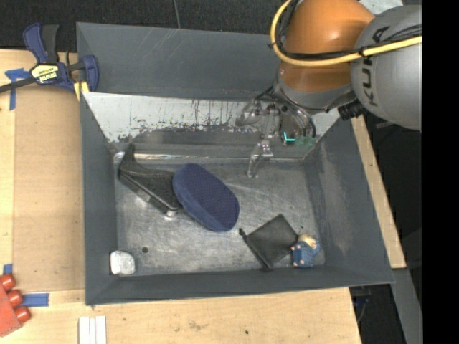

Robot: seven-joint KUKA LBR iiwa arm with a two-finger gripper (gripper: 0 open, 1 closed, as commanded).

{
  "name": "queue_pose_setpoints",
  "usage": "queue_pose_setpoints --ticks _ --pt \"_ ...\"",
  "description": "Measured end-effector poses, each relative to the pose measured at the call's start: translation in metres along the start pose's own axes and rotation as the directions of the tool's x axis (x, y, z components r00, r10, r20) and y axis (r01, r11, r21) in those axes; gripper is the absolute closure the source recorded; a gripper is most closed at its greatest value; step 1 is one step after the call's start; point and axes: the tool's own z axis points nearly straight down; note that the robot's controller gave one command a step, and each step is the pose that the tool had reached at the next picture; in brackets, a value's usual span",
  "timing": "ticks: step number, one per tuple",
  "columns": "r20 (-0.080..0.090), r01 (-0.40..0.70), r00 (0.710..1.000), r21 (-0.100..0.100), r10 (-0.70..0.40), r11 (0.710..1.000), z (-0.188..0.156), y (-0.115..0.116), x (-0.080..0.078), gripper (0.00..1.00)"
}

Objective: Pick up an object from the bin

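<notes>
nothing is seen lifted yet: the gripper [258, 160] is held near the bin's [179, 56] back wall, apart from the dark blue oval case [206, 197]. whether its jaws are apart cannot be told. the grasp and the lift are judged still to be done.

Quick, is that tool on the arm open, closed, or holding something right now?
Tool: open or closed cannot be told; it hangs by the back wall of the bin.

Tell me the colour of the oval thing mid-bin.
Dark blue oval pad, clearest in the camera view.
</notes>
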Motion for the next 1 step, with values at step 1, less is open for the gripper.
queue_pose_setpoints --ticks 1 --pt "0.02 0.176 0.984 0.004 -0.176 0.984 0.1261 0.0401 0.0224 0.0"
